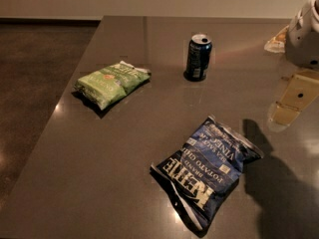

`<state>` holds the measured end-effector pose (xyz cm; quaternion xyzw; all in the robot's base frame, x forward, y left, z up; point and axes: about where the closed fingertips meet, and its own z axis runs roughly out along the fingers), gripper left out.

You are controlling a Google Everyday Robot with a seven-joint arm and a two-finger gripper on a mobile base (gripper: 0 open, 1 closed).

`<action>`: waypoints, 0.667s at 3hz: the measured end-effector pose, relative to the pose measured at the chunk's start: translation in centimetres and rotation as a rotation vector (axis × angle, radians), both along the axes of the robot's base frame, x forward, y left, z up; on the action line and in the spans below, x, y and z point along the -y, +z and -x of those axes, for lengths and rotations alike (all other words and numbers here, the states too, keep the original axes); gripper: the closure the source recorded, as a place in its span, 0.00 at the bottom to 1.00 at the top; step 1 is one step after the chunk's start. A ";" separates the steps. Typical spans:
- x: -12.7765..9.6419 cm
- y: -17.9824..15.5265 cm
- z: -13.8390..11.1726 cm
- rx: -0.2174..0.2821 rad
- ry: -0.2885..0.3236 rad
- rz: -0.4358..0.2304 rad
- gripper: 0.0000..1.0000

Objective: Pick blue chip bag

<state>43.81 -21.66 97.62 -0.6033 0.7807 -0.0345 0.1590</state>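
The blue chip bag (207, 171) lies flat on the dark table (124, 148), toward the front and right of middle. It is crinkly navy blue with large white lettering. My gripper (294, 101) hangs at the right edge of the view, above the table, up and to the right of the bag and apart from it. It holds nothing that I can see. The white arm housing (306, 31) sits above it at the top right corner.
A light-green chip bag (112, 82) lies at the left of the table. A dark blue soda can (198, 57) stands upright at the back middle. The pale thing at the far right is a finger of my gripper. The table's left edge drops to a dark floor (30, 73).
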 end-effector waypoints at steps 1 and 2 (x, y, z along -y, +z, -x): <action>0.0 0.0 0.0 0.000 0.000 0.000 0.00; -2.4 -1.0 1.5 -0.024 0.119 -0.007 0.00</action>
